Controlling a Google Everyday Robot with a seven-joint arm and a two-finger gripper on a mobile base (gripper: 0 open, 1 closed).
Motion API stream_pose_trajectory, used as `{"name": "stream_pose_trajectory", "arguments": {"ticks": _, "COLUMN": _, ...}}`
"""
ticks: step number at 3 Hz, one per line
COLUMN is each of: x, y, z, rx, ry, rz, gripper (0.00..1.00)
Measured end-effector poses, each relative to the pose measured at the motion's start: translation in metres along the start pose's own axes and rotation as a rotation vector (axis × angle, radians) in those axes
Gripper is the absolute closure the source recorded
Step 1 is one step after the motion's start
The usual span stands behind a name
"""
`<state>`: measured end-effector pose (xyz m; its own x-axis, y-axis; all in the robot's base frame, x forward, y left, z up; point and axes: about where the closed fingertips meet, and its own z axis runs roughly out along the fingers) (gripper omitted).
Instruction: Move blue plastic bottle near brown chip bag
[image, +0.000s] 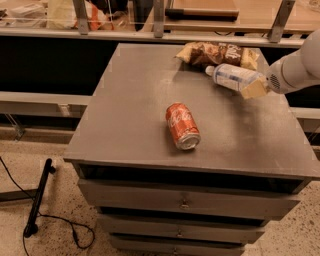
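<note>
The blue plastic bottle (231, 76) is a clear bottle with a pale blue-and-white label. It lies tilted at the back right of the grey table top (135, 115), its white cap pointing left. The brown chip bag (217, 53) lies just behind it, almost touching. My gripper (254, 88) comes in from the right on a white arm and is opening at the bottle's base end; a tan finger (256, 89) shows in front of the bottle.
A red-orange soda can (182, 125) lies on its side near the table's middle. Drawers (185, 202) sit under the top. A shelf with metal posts (82, 17) runs behind the table. A black cable and stick (40, 200) lie on the floor at left.
</note>
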<state>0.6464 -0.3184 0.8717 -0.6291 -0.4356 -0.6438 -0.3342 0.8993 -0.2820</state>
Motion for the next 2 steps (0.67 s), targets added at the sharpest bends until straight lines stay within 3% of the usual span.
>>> {"name": "stream_pose_trajectory", "arguments": {"ticks": 2, "x": 0.0061, "y": 0.0013, "z": -0.0087, "rx": 0.019, "ry": 0.022, "rz": -0.012, "gripper": 0.35}}
